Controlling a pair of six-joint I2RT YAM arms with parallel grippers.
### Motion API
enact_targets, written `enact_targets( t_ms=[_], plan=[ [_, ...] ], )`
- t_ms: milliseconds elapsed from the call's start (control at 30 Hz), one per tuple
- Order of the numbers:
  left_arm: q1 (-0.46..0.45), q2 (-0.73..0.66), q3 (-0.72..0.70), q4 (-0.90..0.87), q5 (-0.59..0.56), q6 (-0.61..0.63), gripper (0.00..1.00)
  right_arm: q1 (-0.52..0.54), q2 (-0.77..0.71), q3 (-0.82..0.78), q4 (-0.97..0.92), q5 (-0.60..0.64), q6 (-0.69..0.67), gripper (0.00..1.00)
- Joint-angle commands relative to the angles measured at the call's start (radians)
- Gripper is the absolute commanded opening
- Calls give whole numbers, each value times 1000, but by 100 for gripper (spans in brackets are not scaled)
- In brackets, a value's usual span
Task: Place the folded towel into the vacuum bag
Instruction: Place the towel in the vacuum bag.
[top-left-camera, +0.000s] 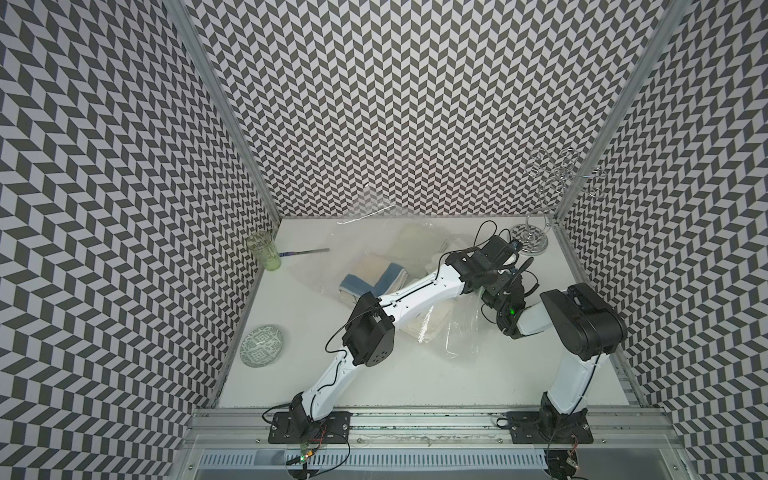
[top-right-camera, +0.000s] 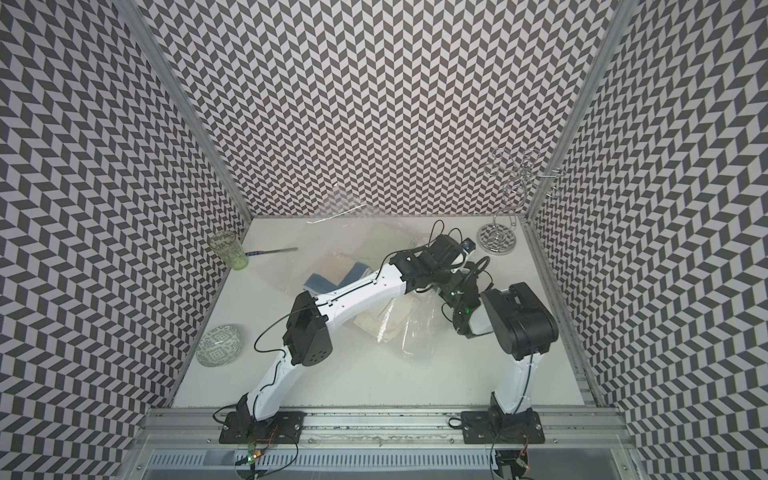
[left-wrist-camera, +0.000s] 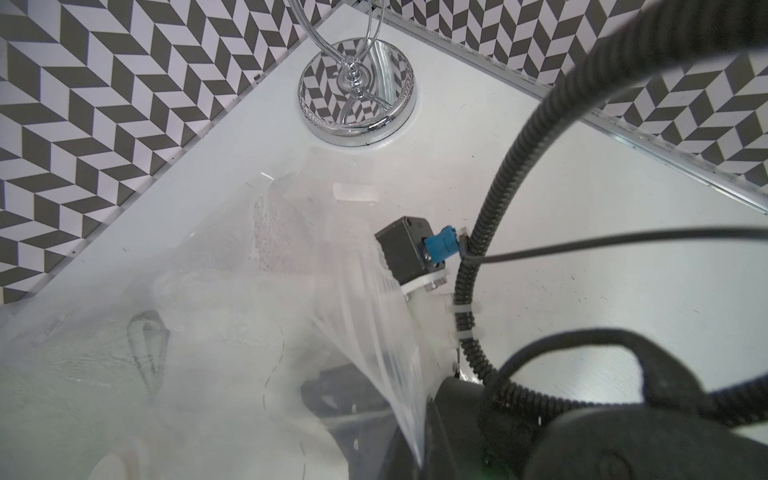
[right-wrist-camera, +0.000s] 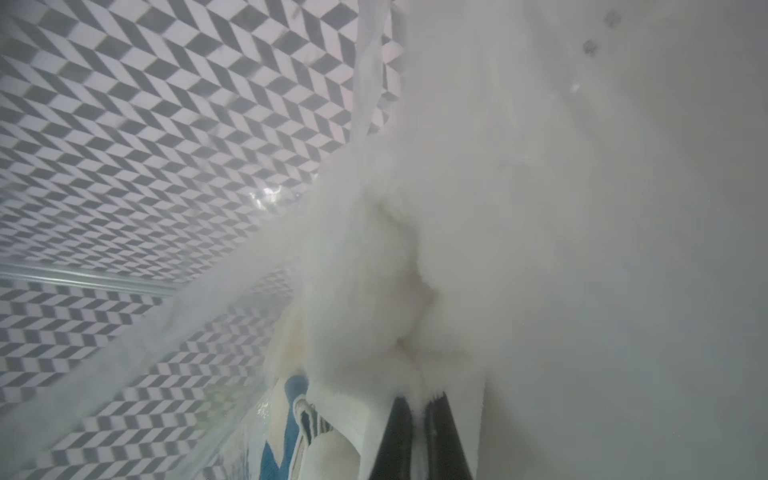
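Towel (right-wrist-camera: 395, 270) edge pinched in right jaws, vacuum bag (right-wrist-camera: 166, 324) film close around.

Two matching arms in shot: the left arm (top-left-camera: 419, 299) and right arm (top-left-camera: 577, 374) wear glossy white shells between chunky black joint housings, thin black cables running along them. Far back from the jaws, black base plates (top-left-camera: 309, 424) show silver screws. Behind the jaws there's ribbed black conduit (left-wrist-camera: 511, 166), white zip ties (left-wrist-camera: 463, 309), a blue plug (left-wrist-camera: 440, 245) and a green light (top-left-camera: 513, 310).
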Motion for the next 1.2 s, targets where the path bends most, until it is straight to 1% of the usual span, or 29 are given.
enact_targets(
  t_ms=[0,33,133,233,300,367,500,600,733,867,967,1000,1033,1167],
  plan=[
    [-32,3,9,47,43,-2,0,-8,-49,57,-87,38,-111,8],
    [-32,2,8,47,43,-3,0,-9,-40,69,-88,23,-134,9],
    [-32,-3,3,54,49,-5,0,-9,25,153,-129,-74,-180,15],
    [-32,2,3,58,51,-8,0,-11,66,179,-126,-116,-174,25],
    [-32,2,3,53,51,-8,0,-16,38,167,-156,-117,-171,35],
    [-28,1,-1,52,49,-8,1,-20,-12,155,-239,-112,-170,45],
    [-22,-4,3,61,55,-15,2,-23,-85,84,-322,-124,-116,55],
    [-21,-21,2,55,68,-27,10,-27,-130,31,-358,-145,-106,62],
    [-22,-94,-19,58,103,-79,26,-46,-237,7,-529,-134,-149,66],
    [-22,-256,-166,179,161,-127,36,-83,-386,-38,-670,-115,-186,68],
    [-21,-329,-229,196,162,-145,37,-92,-489,-54,-808,-52,-206,68],
    [-22,-346,-246,196,157,-150,37,-100,-515,-55,-883,-12,-174,68],
    [-21,-368,-276,200,144,-160,37,-117,-548,-63,-940,-7,-158,67],
    [-18,-478,-462,266,104,-214,37,-142,-698,-83,-1081,57,-132,66]
  ],
)
